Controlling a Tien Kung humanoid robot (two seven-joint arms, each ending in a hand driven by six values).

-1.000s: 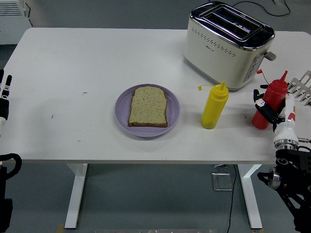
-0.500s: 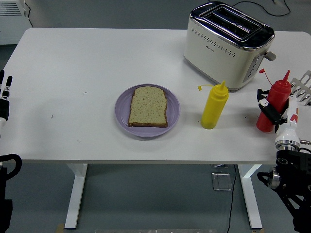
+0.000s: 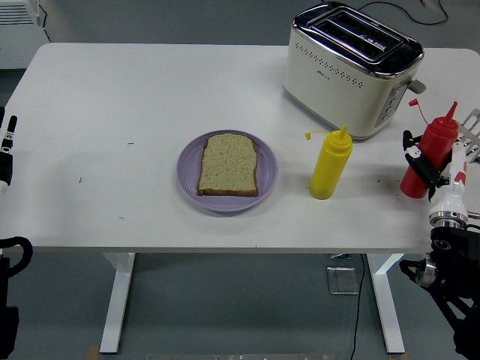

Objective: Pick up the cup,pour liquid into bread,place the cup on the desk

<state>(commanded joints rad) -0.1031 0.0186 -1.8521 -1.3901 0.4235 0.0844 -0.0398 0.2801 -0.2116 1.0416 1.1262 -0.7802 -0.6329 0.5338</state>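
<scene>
A red squeeze bottle [image 3: 437,142] with its cap flipped open is held tilted over the table's right edge. My right hand [image 3: 422,166] is shut on its lower half, black fingers wrapped around it. A slice of bread [image 3: 229,163] lies on a purple plate [image 3: 188,182] in the middle of the table, well left of the bottle. A yellow squeeze bottle [image 3: 331,164] stands upright between the plate and the red bottle. My left hand [image 3: 6,147] rests at the left edge, fingers straight and empty.
A cream and chrome toaster [image 3: 349,69] stands at the back right, just behind the two bottles. A silver rack [image 3: 472,126] shows at the right edge beside the red bottle. The white table [image 3: 112,112] is bare on its left half.
My right hand has carried the red bottle to the right and slightly up, away from the yellow bottle. The left hand has stayed still.
</scene>
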